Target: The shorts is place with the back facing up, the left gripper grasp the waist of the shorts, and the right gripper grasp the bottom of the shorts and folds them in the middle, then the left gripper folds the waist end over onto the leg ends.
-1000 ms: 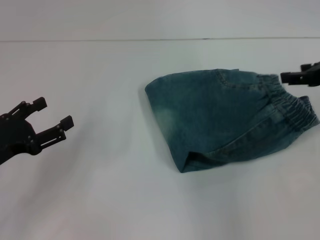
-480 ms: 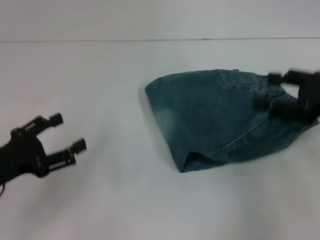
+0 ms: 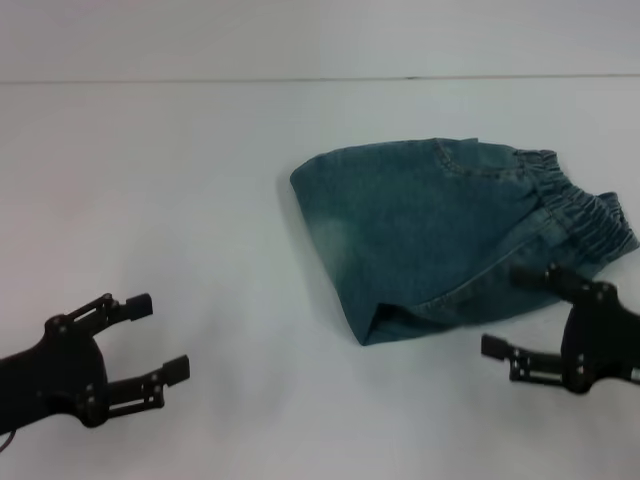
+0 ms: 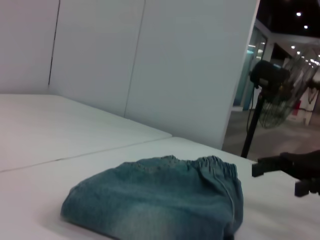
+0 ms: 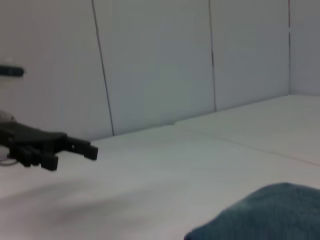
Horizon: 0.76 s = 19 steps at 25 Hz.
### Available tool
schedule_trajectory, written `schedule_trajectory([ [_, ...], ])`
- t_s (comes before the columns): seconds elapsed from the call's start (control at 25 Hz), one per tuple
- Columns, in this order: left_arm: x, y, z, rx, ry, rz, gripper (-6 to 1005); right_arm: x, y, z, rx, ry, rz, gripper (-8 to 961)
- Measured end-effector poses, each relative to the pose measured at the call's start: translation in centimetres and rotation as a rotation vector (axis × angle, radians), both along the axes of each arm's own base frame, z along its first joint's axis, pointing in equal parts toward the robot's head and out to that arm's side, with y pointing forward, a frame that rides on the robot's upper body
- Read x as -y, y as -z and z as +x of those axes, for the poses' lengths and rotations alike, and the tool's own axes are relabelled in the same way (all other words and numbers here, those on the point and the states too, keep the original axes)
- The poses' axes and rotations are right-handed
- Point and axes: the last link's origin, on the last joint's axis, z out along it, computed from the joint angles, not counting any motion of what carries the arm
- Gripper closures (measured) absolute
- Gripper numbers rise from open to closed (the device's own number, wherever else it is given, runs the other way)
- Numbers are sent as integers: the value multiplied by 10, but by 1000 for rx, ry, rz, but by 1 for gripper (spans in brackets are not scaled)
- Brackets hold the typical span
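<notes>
Nearest, at the lower left of the head view, the left pincer (image 3: 148,355) hangs over bare bench (image 3: 180,180), fingers spread and holding nothing. At the lower right the right pincer (image 3: 515,310) is also spread and empty, just beside the near edge of the shorts (image 3: 430,235). Farther back, right of centre, the shorts lie folded into a compact bundle, the waist of the shorts (image 3: 585,215) on top at the right. To my eye the folding looks finished, both arms standing clear.
</notes>
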Motion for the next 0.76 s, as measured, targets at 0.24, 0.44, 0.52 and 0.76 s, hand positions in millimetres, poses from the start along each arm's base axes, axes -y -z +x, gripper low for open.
schedule_trajectory([
  [0.24,3,2,-2,-14,13,7,66,11,5,8,34,-27,-5,14],
  [0.44,5,0,-3,-16,17,8,66,11,5,5,35,-52,-20,-6],
  [0.52,5,0,-3,-19,20,0,66,10,6,3,31,-62,-23,-6],
  [0.76,3,1,-6,-38,5,3,66,2,12,-5,25,-90,-27,-6],
])
